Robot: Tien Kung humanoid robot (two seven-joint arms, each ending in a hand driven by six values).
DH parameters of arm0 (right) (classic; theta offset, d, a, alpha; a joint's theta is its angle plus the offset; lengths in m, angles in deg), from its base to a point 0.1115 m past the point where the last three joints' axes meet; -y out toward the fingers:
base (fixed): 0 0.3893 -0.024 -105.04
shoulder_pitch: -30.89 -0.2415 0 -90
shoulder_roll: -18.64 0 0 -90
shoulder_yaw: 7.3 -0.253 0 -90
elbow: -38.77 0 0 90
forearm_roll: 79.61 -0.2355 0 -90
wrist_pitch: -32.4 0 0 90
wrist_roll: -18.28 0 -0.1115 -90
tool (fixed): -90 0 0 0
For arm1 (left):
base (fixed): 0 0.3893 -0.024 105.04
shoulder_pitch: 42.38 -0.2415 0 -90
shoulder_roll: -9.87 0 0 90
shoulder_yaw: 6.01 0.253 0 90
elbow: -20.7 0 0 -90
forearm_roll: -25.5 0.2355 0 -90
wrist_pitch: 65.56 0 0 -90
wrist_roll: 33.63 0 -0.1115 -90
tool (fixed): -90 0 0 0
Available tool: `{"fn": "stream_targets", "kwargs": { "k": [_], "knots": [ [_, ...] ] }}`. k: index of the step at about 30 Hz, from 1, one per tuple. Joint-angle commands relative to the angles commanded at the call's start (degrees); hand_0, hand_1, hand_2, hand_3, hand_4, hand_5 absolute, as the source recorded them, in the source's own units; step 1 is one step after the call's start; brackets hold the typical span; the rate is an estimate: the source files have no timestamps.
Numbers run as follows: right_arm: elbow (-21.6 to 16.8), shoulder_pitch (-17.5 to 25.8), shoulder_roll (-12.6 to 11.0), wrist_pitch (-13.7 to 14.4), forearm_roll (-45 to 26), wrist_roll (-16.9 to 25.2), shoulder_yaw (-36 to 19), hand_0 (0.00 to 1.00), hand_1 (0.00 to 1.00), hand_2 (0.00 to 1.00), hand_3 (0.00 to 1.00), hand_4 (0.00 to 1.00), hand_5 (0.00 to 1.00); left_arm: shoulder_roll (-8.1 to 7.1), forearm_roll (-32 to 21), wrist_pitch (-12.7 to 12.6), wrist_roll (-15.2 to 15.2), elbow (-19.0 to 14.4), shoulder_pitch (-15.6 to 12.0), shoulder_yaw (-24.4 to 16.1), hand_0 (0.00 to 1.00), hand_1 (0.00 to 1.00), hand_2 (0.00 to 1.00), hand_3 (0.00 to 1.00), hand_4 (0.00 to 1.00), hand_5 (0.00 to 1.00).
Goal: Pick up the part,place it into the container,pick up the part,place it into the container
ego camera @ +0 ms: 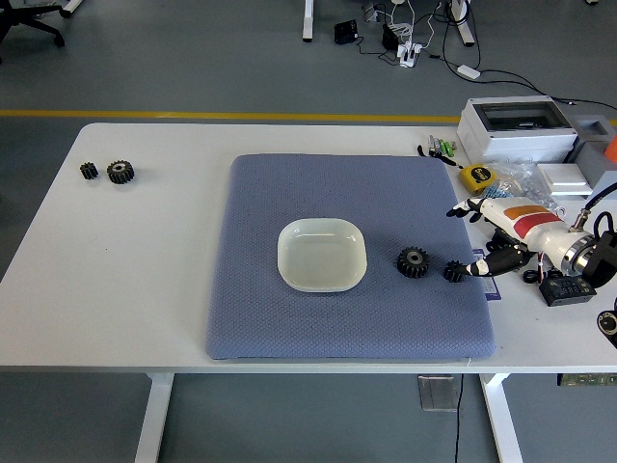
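A white rounded-square dish (322, 254) sits in the middle of a blue-grey mat (289, 193). To its right on the mat lie a large black gear (414, 261) and a smaller black gear (454, 272). My right hand (484, 239) reaches in from the right edge, its fingers spread; one fingertip (473, 269) is right beside the small gear, and I cannot tell whether it touches. The hand holds nothing. Two more black gears, a small gear (89, 171) and a larger gear (120, 172), lie on the bare table at far left. My left arm is out of view.
A white box (516, 128) stands at the back right, with a yellow tape measure (474, 177), tools (442, 149), a bag of small parts (521, 180) and a black device (566, 288) near it. The table's near edge runs along the bottom.
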Motion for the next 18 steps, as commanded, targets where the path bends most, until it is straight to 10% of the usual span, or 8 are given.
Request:
{"fn": "stream_targets", "kwargs": {
  "k": [18],
  "knots": [
    [6.86, -3.79, 2.37, 0.51, 0.99, -0.28, 6.57, 0.419, 0.581, 0.647, 0.603, 0.998, 0.266, 0.1, -0.12, -0.05, 0.02, 0.0, 0.21, -0.55, 0.712, 0.672, 0.671, 0.566, 0.602, 0.569]
  ]
}}
